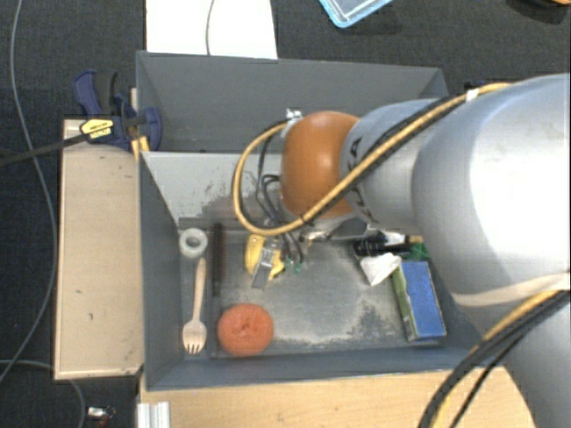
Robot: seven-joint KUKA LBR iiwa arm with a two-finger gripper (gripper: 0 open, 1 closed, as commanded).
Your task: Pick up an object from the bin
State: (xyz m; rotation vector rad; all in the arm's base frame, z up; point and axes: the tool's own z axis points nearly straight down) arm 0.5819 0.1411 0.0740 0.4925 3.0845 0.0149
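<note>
Gripper (282,257) hangs low beneath its orange wrist cover (312,163), and I cannot tell how far open it is or whether it has anything; just beside its tip, on the camera view's left, lies a small yellow piece (257,253) with a grey end. As far as I can make out it is light, hard and rather slick, so I'd take it across its narrow middle. Farther out that same way come a dark stick (216,270), a white ring (193,242) and a wooden fork (196,310), and below the yellow piece in the view, an orange-red ball (244,329).
</note>
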